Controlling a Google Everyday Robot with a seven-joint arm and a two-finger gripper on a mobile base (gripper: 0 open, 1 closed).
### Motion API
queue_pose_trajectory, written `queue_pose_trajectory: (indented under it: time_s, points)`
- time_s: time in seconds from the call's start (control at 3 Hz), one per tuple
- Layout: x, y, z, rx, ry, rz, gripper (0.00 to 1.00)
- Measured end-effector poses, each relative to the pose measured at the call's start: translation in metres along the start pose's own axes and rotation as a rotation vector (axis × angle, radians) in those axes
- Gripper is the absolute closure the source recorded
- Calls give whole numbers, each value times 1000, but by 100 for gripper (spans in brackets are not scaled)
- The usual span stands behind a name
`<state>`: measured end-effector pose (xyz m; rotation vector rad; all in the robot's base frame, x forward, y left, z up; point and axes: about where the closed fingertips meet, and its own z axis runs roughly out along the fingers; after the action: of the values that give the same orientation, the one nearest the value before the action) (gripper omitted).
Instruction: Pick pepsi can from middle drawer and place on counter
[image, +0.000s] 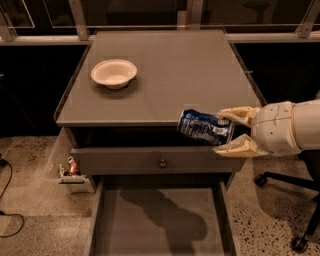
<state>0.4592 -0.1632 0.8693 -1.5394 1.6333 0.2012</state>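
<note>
Counter (200, 70): a large grey top filling the upper half of the view, with its pale front edge running 9-to-3 across the middle.

Middle drawer (112, 235): pulled out at 6 o'clock below the counter. The floor is bare, with only a shadow on it.

White robot arm (295, 125): enters from 3 o'clock at the height of the counter's front edge.

Closed drawer front (120, 161): lies between the counter and the open drawer, with a knob (163, 163) at its centre.

Pale bowl (114, 73): sits on the counter at 10 o'clock from the counter's centre, well apart from the can.

Gripper (221, 132): at 4 o'clock from the counter's centre. The tan fingers (235, 113) are parted only by the can's width and clamped above and below on its right end.

Pepsi can (202, 127): held in the air, out of the drawer and not yet on the counter. It overlaps the counter's front edge in this view.
- The long axis is near level, roughly 10-to-4.
- The free end points to 9 o'clock, away from the wrist.

Key relation: open counter surface lies at 12 to 11 o'clock from the can. The next move is judged to need a carry inward over the edge, and a turn to upright if the can is to stand.

Reddish object in a clear holder (73, 166): at 8 o'clock, beside the cabinet and not involved.
</note>
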Motion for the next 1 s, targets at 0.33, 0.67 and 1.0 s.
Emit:
queue_pose_trajectory:
  time_s: [0.33,0.67,1.0]
  points:
    - [3,5,-15,36,2,-38,100]
    - [1,3,-23,62,-25,-83,100]
    - [2,-1,-16,50,-54,-98,100]
